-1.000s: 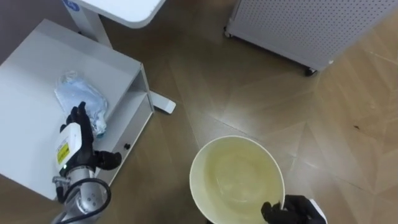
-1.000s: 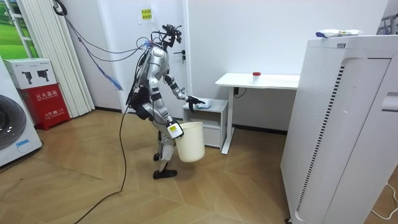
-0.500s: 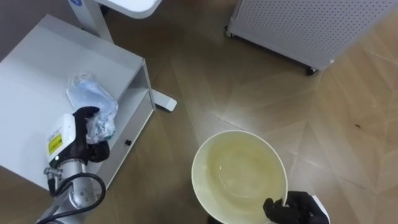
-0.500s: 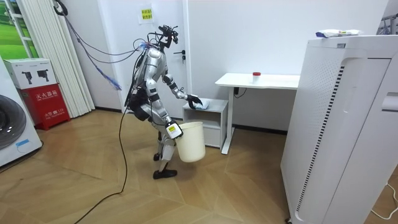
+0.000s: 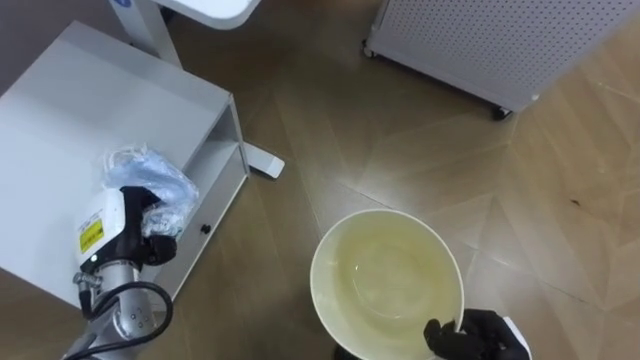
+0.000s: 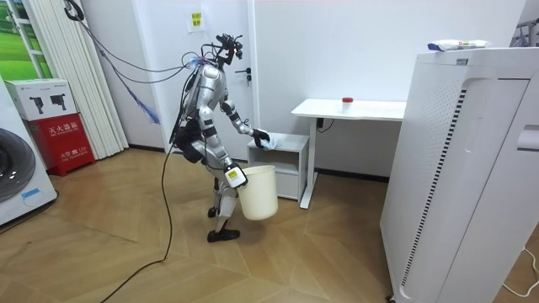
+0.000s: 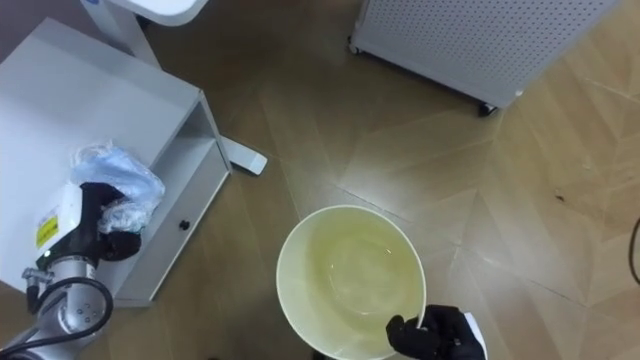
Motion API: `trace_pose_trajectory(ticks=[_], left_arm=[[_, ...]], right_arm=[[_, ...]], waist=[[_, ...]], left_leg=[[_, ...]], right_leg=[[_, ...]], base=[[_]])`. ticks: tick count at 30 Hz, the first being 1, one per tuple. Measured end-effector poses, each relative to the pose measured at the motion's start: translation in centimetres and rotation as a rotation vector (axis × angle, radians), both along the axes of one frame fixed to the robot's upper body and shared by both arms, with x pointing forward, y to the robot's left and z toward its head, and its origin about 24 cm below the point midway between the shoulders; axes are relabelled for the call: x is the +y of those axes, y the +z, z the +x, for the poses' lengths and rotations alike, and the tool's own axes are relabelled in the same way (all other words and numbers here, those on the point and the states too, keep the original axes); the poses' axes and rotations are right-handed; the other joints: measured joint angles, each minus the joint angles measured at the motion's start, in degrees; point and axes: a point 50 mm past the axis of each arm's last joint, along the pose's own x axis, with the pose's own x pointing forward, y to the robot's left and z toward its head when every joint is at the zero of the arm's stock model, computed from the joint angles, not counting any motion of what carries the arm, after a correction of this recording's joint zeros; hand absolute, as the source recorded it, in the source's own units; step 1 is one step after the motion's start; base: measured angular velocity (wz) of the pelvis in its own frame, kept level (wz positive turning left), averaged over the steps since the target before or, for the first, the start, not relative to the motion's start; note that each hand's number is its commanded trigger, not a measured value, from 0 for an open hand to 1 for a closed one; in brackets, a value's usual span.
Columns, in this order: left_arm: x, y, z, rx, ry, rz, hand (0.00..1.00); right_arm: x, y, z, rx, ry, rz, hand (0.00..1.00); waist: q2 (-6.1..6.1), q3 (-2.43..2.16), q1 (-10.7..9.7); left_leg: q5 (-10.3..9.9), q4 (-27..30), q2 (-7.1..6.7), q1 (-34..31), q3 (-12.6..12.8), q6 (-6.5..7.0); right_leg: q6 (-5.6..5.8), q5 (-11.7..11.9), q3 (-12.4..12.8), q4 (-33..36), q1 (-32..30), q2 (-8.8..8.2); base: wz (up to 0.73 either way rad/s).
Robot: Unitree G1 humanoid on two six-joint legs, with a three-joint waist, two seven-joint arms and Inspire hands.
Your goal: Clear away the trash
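The robot stands on the brown wooden herringbone floor (image 5: 400, 140) just beside a low white box-shaped bench (image 5: 70, 110), bent slightly forward towards it in the room view. Its left hand (image 5: 128, 222) is over the bench top near the front edge, black fingers curled tight round a crumpled clear plastic bag with bluish folds (image 5: 152, 176), the piece of garbage. The bag bulges out above and beside the fingers, and whether its underside touches the bench top cannot be told. The right hand (image 5: 476, 338) is down in front of the bench, well apart from it, fingers hooked over the near rim of a round pale-yellow plastic bin (image 5: 385, 270). The bin hangs upright from that hand with its mouth open upwards, and nothing is visible inside it. Behind the bench rises the leg of a white desk (image 5: 205, 8), whose flat foot reaches out on the floor past the bench's corner. Far beyond the bench, across the floor, stands a white perforated panel unit on castors (image 5: 480, 40).
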Motion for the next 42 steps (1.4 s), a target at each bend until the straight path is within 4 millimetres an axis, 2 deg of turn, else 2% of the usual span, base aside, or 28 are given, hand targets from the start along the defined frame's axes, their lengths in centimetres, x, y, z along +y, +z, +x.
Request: trace_pose_trajectory(ticks=[4, 8, 14, 15, 17, 18, 21, 23, 27, 31, 32, 33, 36, 42], left_arm=[[-0.3, -0.7, -0.4, 0.012, 0.019, -0.047, 1.00], [-1.0, -1.0, -0.5, -0.005, 0.024, -0.119, 1.00], [-5.2, -3.1, -2.0, 0.004, -0.078, -0.327, 1.00], [-6.3, -3.9, -2.7, 0.036, -0.116, -0.356, 1.00], [-7.9, -5.2, -4.1, 0.104, -0.181, -0.392, 1.00], [-9.1, -6.2, -5.1, 0.157, -0.227, -0.414, 1.00], [-11.6, -8.1, -7.3, 0.276, -0.332, -0.456, 1.00], [-12.6, -8.7, -8.4, 0.330, -0.384, -0.473, 1.00], [-14.4, -9.3, -9.2, 0.423, -0.494, -0.507, 1.00], [-15.4, -9.6, -9.6, 0.504, -0.581, -0.529, 1.00], [-15.6, -9.8, -9.9, 0.535, -0.607, -0.534, 0.80], [-15.7, -9.9, -10.1, 0.550, -0.621, -0.537, 0.00], [-16.3, -10.5, -11.1, 0.643, -0.691, -0.558, 0.00], [-16.3, -11.0, -11.9, 0.726, -0.740, -0.569, 0.00]], right_arm=[[0.2, -0.3, -0.3, 0.011, 0.013, -0.013, 1.00], [0.6, -0.3, -0.4, 0.007, 0.039, -0.028, 1.00], [0.8, -1.0, -1.3, 0.023, 0.032, -0.033, 1.00], [1.0, -1.2, -1.5, 0.034, 0.030, -0.029, 1.00], [1.4, -1.6, -1.9, 0.052, 0.037, -0.024, 1.00], [1.7, -2.0, -2.3, 0.072, 0.052, -0.018, 1.00], [2.7, -2.7, -3.0, 0.108, 0.086, -0.012, 1.00], [3.3, -2.8, -3.2, 0.115, 0.112, -0.001, 1.00], [4.2, -3.1, -3.4, 0.136, 0.173, 0.024, 1.00], [4.4, -3.3, -3.7, 0.158, 0.208, 0.028, 1.00], [4.4, -3.3, -3.7, 0.161, 0.226, 0.022, 1.00], [4.5, -3.3, -3.7, 0.161, 0.235, 0.017, 1.00], [4.6, -3.2, -3.6, 0.156, 0.263, 0.007, 1.00], [4.8, -3.2, -3.6, 0.155, 0.272, 0.007, 1.00]], waist=[[0.11, -0.05, 1.11], [0.26, -0.15, 2.23], [0.39, -0.56, 4.65], [0.21, -0.91, 4.81], [0.11, -1.34, 5.19], [0.00, -2.02, 5.50], [-0.61, -2.87, 6.27], [-0.95, -3.12, 6.48], [-1.01, -3.10, 6.98], [-1.21, -2.98, 7.66], [-1.27, -2.95, 7.74], [-1.28, -2.94, 7.75], [-1.61, -2.85, 7.76], [-2.24, -2.81, 7.88]], left_leg=[[0.00, -1.08, 0.67, 1.79, 0.02, -0.05], [0.21, -2.69, 0.53, 3.67, -0.12, -0.28], [0.68, -6.85, -0.51, 8.04, 0.85, -0.50], [1.14, -8.31, -1.34, 9.10, 1.14, -0.53], [1.63, -10.12, -1.46, 10.90, 1.42, -0.66], [1.74, -10.77, -1.57, 11.78, 1.47, -0.79], [2.10, -12.44, -2.11, 14.07, 1.36, -1.16], [2.12, -13.13, -2.16, 15.15, 1.62, -1.19], [2.19, -14.02, -2.22, 16.37, 2.02, -1.11], [2.37, -14.18, -2.26, 16.51, 2.29, -1.11], [2.56, -14.55, -2.26, 16.53, 2.33, -1.13], [2.71, -15.02, -2.27, 16.53, 2.32, -1.11], [3.51, -16.98, -2.34, 16.42, 2.77, -1.06], [3.52, -17.02, -2.58, 16.30, 3.72, -1.05]], right_leg=[[-0.24, 0.21, -0.73, -1.77, 2.17, 0.17], [-0.24, 0.30, -1.22, -3.49, 4.40, 0.09], [0.11, 0.50, -1.20, -6.94, 8.28, -0.53], [0.17, 0.53, -1.15, -7.65, 8.98, -1.02], [0.42, 0.74, -1.06, -9.24, 10.64, -1.05], [0.42, 0.76, -1.19, -10.10, 11.56, -0.99], [0.38, 1.00, -1.41, -12.04, 13.95, -0.88], [0.39, 1.05, -1.32, -12.63, 14.84, -0.92], [0.57, 1.44, -1.04, -13.21, 15.53, -1.05], [0.53, 1.53, -1.05, -13.36, 15.62, -0.96], [0.51, 1.75, -1.06, -13.72, 15.59, -0.92], [0.52, 1.92, -1.04, -14.00, 15.53, -0.89], [0.64, 2.79, -0.50, -15.25, 14.86, -0.85], [0.72, 2.91, 0.19, -15.37, 14.03, -0.88]], base=[[0.00], [0.05], [0.03], [0.13], [0.06], [0.00], [0.00], [-0.03], [-0.06], [-0.02], [-0.03], [-0.06], [-0.07], [-0.05]])
